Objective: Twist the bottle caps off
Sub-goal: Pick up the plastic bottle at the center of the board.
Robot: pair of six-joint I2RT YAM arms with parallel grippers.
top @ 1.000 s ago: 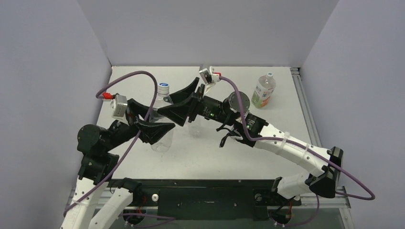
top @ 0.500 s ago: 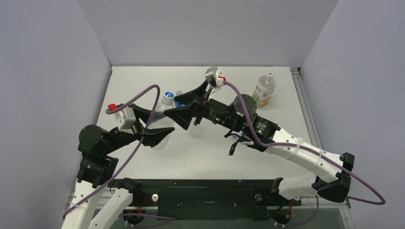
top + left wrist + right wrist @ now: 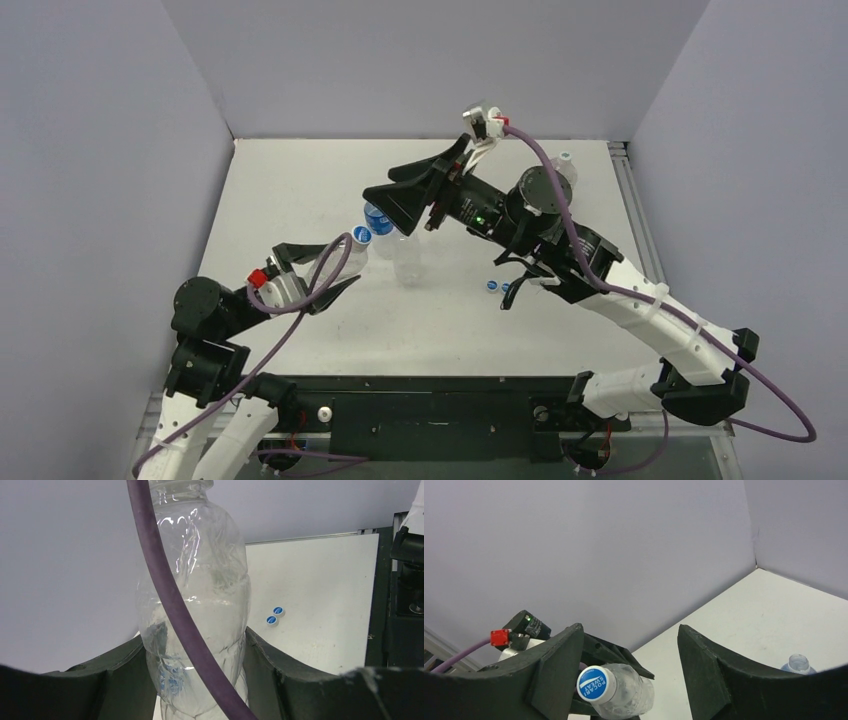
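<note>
At the near left of the table (image 3: 290, 180), the left tool (image 3: 194, 652) pinches a tilted clear bottle (image 3: 200, 580) — its blue cap (image 3: 592, 684) still on. Two loose caps (image 3: 278, 611) lie mid-table; farther back, the right tool (image 3: 629, 645) hangs spread, close by that cap.

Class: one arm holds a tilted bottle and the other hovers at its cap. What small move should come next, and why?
Probably the right gripper should shift to centre its open jaws on the blue cap, then close. The left gripper grips the clear bottle, tilted toward the right arm. The cap is on and sits off-centre, beside one finger.
</note>
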